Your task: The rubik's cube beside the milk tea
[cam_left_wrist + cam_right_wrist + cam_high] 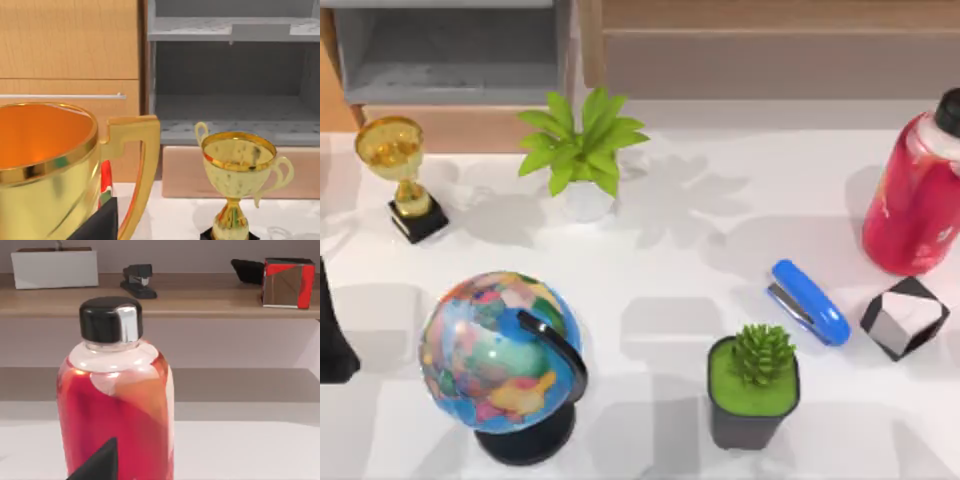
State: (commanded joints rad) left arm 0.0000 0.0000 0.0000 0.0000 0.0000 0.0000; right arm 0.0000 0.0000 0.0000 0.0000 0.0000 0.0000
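The rubik's cube [905,316], black-edged with white and grey faces, rests on the white table near the right edge. Just behind it stands the milk tea [918,190], a big red-pink bottle with a black cap. A small gap separates the two. The right wrist view has the milk tea [116,405] close up, with a black part of my right gripper [97,465] low in front of it. My left arm [332,330] is a dark shape at the table's left edge. A black part of my left gripper [97,225] pokes up in the left wrist view.
A blue stapler [808,301] lies just left of the cube, and a potted succulent [754,385] stands in front of the stapler. A globe [505,355], a gold trophy [400,175] and a leafy plant [582,150] fill the left half. A grey shelf unit [450,50] stands at the back.
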